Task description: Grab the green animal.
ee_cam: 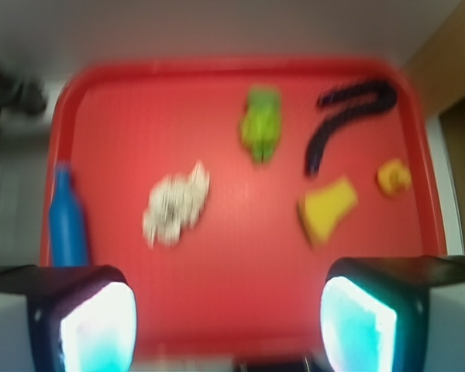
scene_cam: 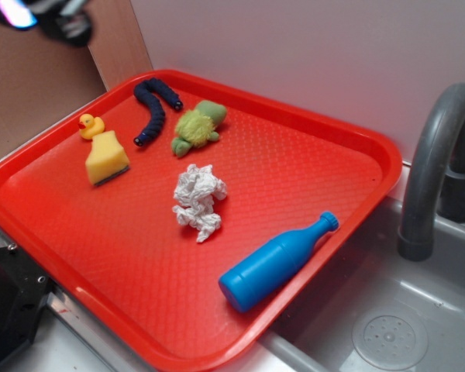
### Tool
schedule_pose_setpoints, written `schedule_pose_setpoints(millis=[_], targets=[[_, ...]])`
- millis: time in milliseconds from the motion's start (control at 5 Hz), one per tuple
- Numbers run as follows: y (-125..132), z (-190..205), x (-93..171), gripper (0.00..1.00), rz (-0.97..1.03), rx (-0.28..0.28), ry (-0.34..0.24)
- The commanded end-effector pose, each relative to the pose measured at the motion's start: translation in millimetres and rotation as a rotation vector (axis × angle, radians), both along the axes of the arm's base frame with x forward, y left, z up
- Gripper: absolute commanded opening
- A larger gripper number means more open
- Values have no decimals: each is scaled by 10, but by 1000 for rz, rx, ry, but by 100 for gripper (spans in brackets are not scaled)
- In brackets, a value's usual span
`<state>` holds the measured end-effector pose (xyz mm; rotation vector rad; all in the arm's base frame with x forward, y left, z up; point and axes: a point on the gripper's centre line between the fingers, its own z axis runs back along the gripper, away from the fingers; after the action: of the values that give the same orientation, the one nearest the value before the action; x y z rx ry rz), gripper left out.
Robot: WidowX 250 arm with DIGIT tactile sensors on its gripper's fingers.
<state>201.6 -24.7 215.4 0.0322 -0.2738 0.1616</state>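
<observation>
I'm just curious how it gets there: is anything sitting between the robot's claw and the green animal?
Nothing visible blocks it. The open end effector is high above the tray, and the green animal lies uncovered, with the dark blue worm beside it.

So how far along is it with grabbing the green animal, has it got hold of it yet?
Not yet. Nothing looks done: the green animal lies untouched on the red tray, beside the dark blue worm. In hand: the gripper is open and empty, high above the tray with the toy ahead of it in the wrist view. Left to do: move over the toy, descend, close on it and lift.
</observation>
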Motion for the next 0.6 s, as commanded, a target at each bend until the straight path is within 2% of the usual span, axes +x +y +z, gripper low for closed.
schedule_pose_setpoints(millis=[0,200,400], targets=[[273,-272,607,100,84,92,-147],[429,-578,815,100,112,153,-148],[606,-861,984,100,143,162,-116]])
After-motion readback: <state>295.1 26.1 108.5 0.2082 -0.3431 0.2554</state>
